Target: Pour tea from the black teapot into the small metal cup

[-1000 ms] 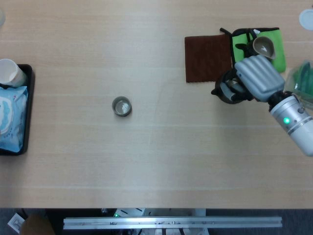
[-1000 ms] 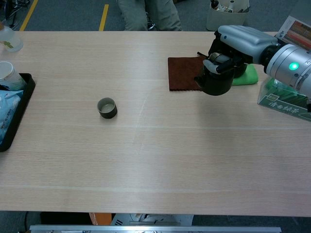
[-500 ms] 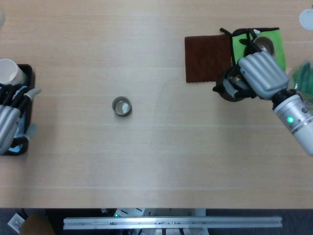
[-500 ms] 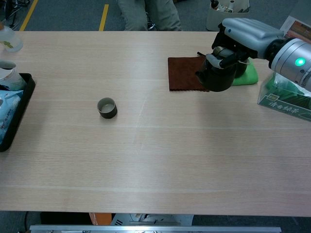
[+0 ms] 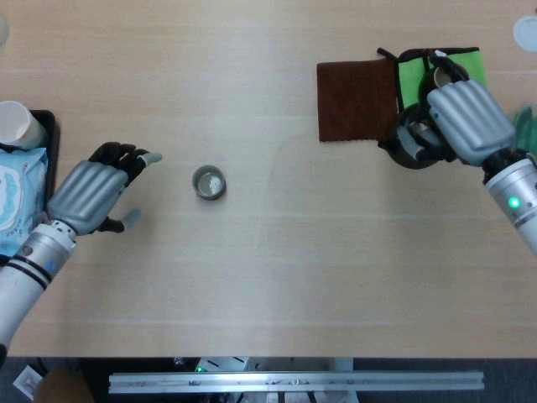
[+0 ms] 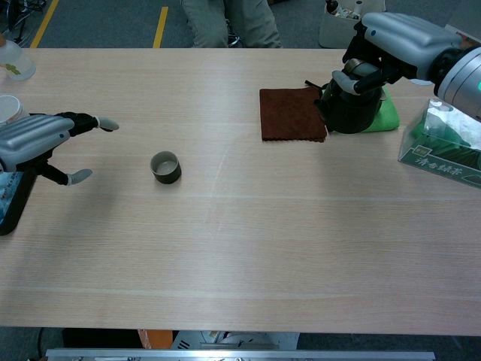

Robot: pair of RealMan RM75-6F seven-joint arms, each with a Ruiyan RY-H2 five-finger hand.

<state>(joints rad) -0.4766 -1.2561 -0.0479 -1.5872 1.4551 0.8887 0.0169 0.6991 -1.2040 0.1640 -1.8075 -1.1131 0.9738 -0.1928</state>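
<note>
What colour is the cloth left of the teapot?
Dark brown cloth, plain with no pattern; clearest in the head view.

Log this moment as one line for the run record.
right hand: holds teapot beside brown cloth | left hand: open, left of cup | pour: not started

Your left hand (image 5: 88, 193) has come in from the left edge and now hangs open near the small metal cup (image 5: 208, 182). Your right hand (image 5: 460, 122) is still holding the black teapot (image 6: 350, 110) by the green cloth (image 6: 387, 116).
</note>
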